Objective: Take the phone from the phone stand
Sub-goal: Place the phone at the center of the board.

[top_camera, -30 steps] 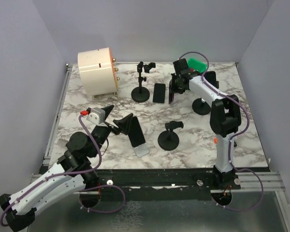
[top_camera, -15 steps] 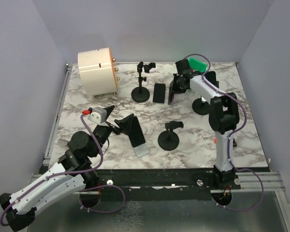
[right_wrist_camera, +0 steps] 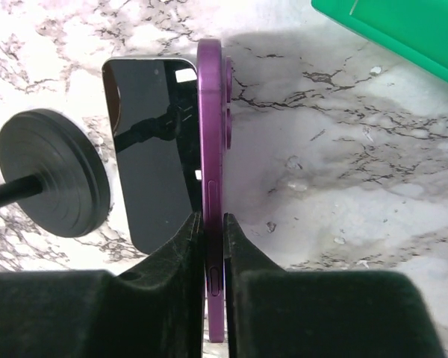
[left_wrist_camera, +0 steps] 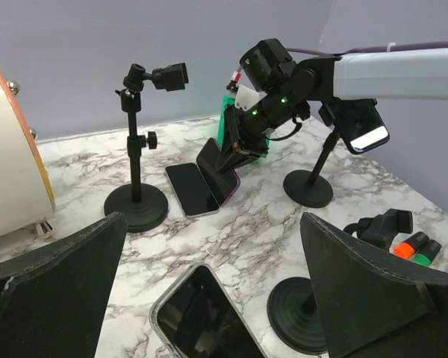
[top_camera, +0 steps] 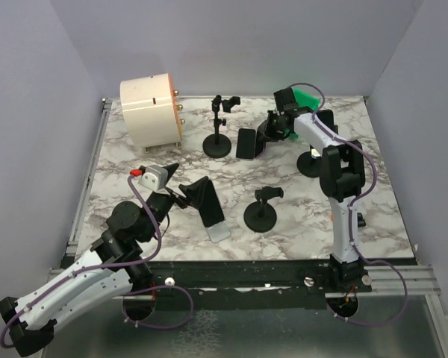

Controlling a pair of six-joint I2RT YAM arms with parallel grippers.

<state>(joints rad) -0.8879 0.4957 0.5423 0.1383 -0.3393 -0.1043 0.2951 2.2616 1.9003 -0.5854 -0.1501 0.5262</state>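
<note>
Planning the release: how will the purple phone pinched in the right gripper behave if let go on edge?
Probably stiff: the purple phone looks straight in the right gripper. Released on its thin edge it would likely topple flat, away from the black phone beside it. Its smooth sides may slip.

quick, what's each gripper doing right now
left gripper: jaws open, holding nothing
right gripper: jaws shut on the purple phone
</note>
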